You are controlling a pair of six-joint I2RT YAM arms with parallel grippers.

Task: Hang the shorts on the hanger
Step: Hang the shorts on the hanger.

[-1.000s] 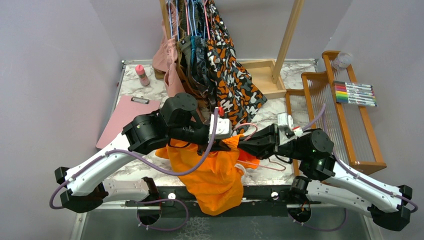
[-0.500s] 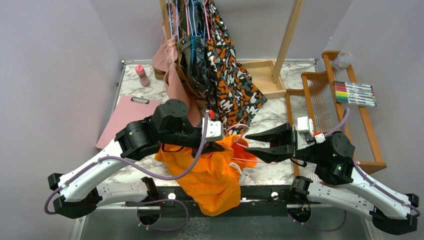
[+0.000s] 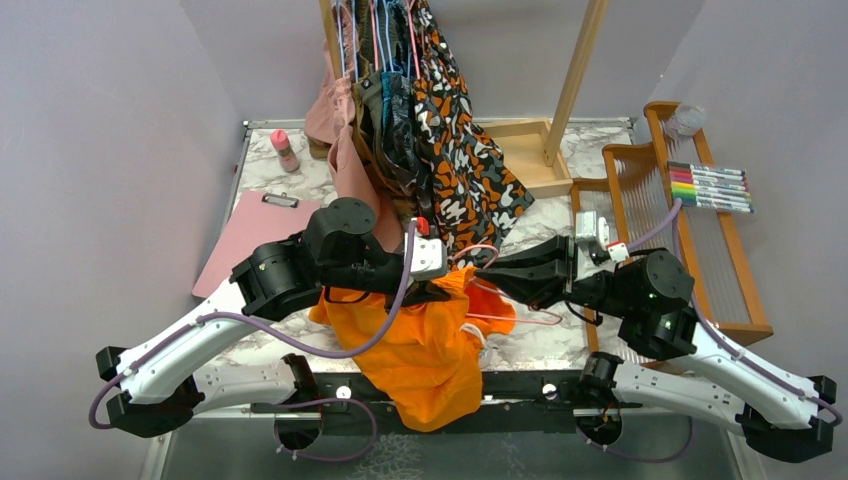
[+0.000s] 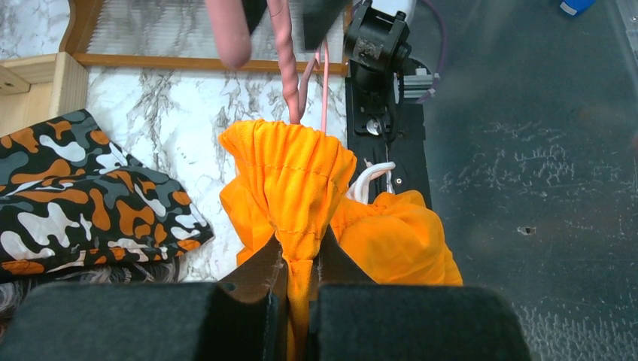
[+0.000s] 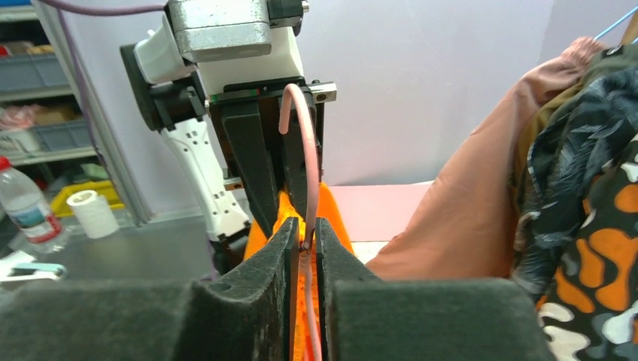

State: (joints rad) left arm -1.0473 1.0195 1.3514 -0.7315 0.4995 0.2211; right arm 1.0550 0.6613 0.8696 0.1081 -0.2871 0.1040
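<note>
Marble table [image 3: 545, 345] below me: my left gripper [image 4: 299, 256] pinches the shorts [image 3: 420, 350] bunched at six o'clock, holding them up so my right gripper [image 5: 305, 237], clamped on the hanger [image 5: 307, 158] from three o'clock, can, I reckon, thread it through.

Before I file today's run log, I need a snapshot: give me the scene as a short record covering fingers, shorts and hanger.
left fingers: shut on a gathered fold of the orange shorts
right fingers: shut on the pink wire hanger
shorts: bunched, held up, lower part draped over the near edge of the marble table
hanger: wire meets the bunched fabric; how far in is hidden
</note>
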